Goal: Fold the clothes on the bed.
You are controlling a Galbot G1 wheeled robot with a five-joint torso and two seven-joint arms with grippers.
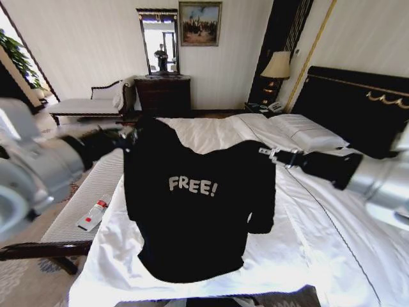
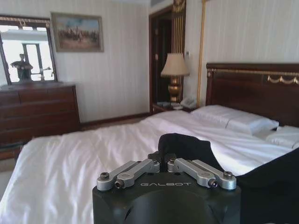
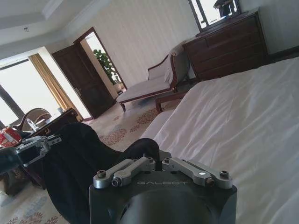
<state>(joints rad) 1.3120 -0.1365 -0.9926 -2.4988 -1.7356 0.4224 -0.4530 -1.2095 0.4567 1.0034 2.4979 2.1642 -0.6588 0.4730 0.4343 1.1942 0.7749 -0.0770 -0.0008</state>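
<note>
One white bed (image 1: 192,268) carries one black T-shirt (image 1: 198,211), held above it by the left pincer (image 1: 132,135) and right pincer (image 1: 263,151), each clamped on a shoulder.

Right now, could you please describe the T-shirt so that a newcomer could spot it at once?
Find the big white bed with the dark headboard. Above its foot, the left gripper and right gripper hold a black T-shirt spread by its shoulders. White "FREE!" chest lettering marks it out from the white bedding.
</note>
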